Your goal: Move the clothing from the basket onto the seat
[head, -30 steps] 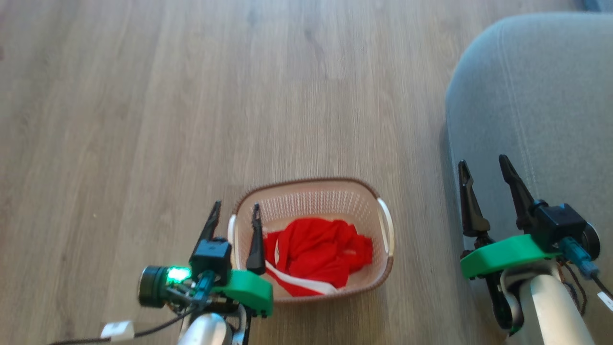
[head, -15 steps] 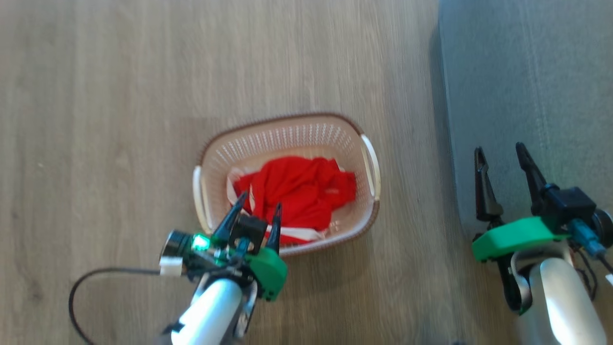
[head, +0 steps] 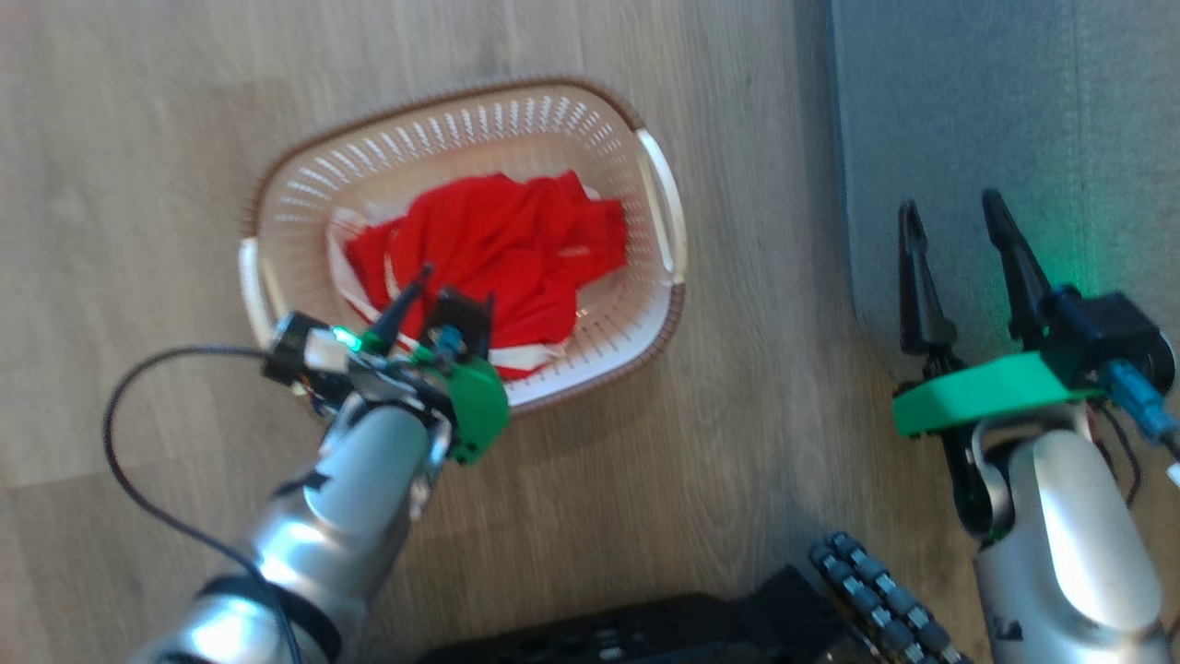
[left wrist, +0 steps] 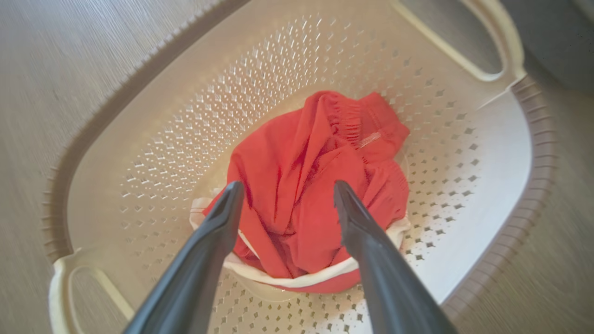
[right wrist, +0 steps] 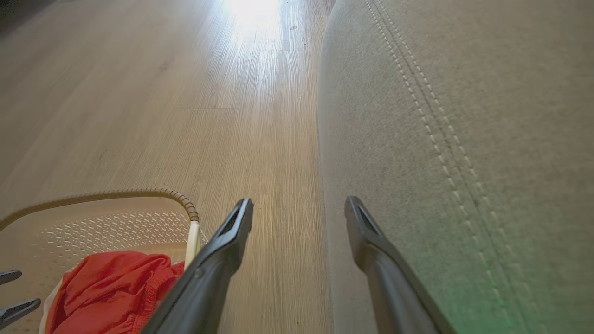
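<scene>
- The wood-plank floor (head: 138,138) takes up most of my head view, with the basket standing on it.
- The seat (head: 996,111), a grey upholstered cushion, runs down the right side. It is beside the basket but apart from it, with a strip of floor between them. My right wrist view shows a pale double seam running along it.
- The dark robot base (head: 701,627) sits at the bottom edge of my head view, with a roller wheel (head: 876,590) at its right.
- The basket (head: 442,92) is cream with perforated walls and a brown braided rim. One white handle (head: 664,212) faces the seat.
- The clothing (head: 516,231) is all inside the basket, bunched into one red heap on its floor. A white band (left wrist: 297,280) curls along the near edge of the heap.
- My right gripper (head: 949,203) is spread wide and holds nothing. It hangs over the seat's left edge: in its wrist view one finger lies over the floor and the other over the cushion.
- My left gripper (left wrist: 288,185) is also spread wide and holds nothing. It points down into the basket, its two fingers straddling the red heap. I cannot tell whether the tips touch the fabric.
- A black cable (head: 120,443) loops out from the left wrist over the floor.
</scene>
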